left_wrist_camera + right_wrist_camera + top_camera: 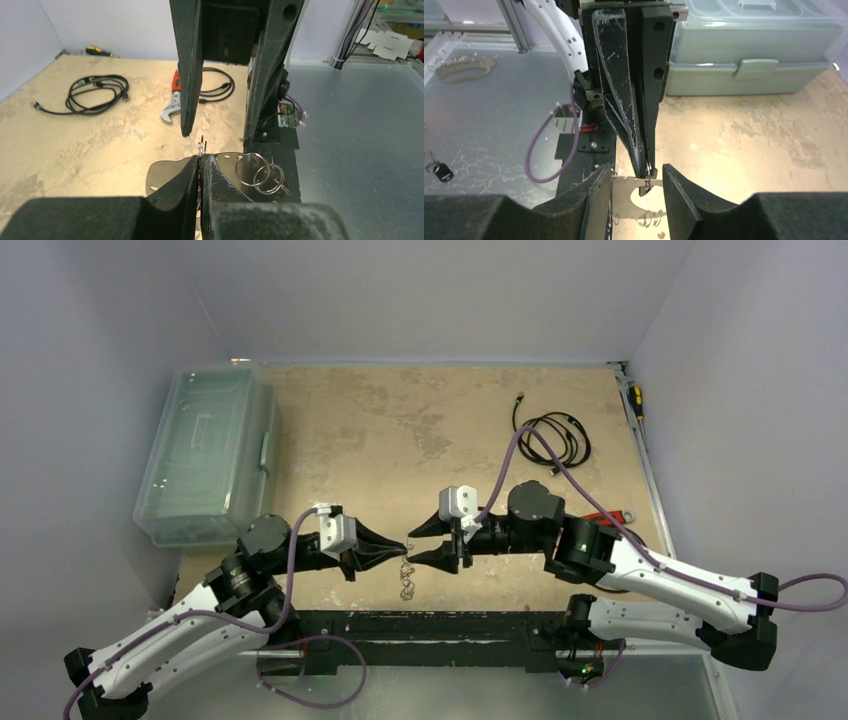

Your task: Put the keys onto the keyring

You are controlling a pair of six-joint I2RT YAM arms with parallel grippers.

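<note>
My left gripper (pixel 400 549) is shut on a thin wire ring (pixel 202 146) that sticks out past its tips. A flat metal plate with small wire rings (pixel 260 172) hangs from it over the tan table and shows in the top view (pixel 407 582). My right gripper (pixel 412 545) is open and empty, its jaws on either side of the left gripper's tip (pixel 644 167). The keyring (pixel 466 67), a silvery-white crescent loop with a bumpy edge, lies on the grey surface at far left. A black-headed key (pixel 442 172) lies there too. I cannot make out the plain silver key.
A red-handled wrench (pixel 172 102) lies behind the right arm. A coiled black cable (pixel 555 435) lies at the back right, with a screwdriver (pixel 635 400) at the right edge. A clear lidded bin (pixel 205 455) stands at the left. The black base rail (pixel 450 625) runs along the near edge.
</note>
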